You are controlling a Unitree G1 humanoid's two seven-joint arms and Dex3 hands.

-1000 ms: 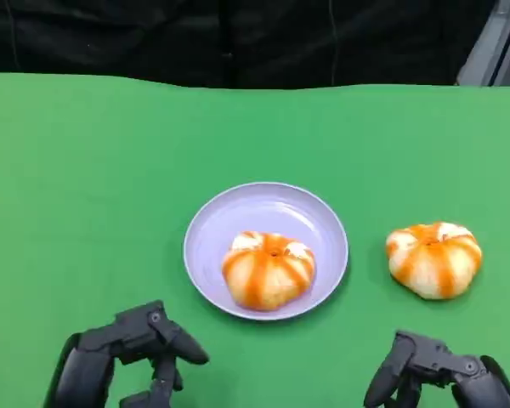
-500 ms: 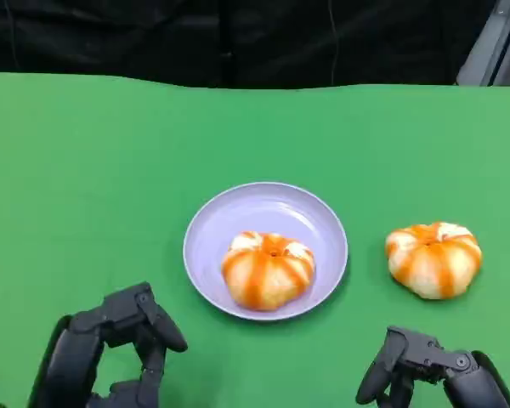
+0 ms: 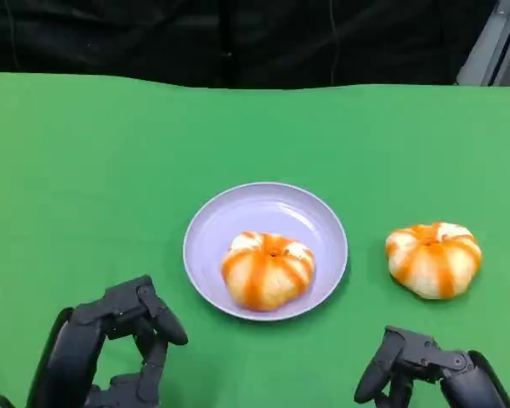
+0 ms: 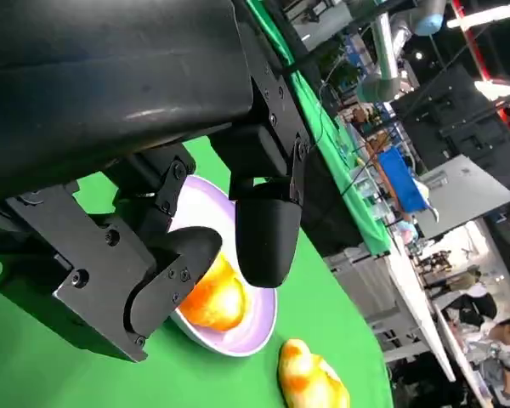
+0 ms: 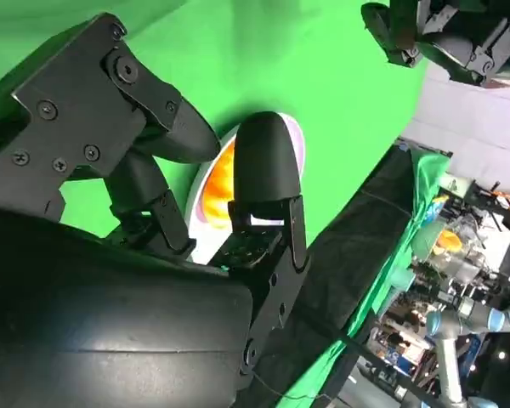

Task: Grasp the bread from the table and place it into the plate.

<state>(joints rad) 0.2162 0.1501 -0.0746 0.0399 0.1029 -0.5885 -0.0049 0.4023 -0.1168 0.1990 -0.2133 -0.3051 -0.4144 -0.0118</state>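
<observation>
One bun (image 3: 268, 269) sits in the plate (image 3: 263, 204); the other bun (image 3: 433, 259) lies toward the table's right edge. Right hand (image 3: 421, 370) — nearly closed, empty — should straddle it evenly; left hand (image 3: 123, 340) idles, nearly closed too.

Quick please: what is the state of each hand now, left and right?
Left hand: nearly closed, fingertips close together, holds nothing.
Right hand: nearly closed, fingertips close together, holds nothing.

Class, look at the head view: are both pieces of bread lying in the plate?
No: one bread lies in the plate, while the other bread sits apart from it on the green table.
</observation>
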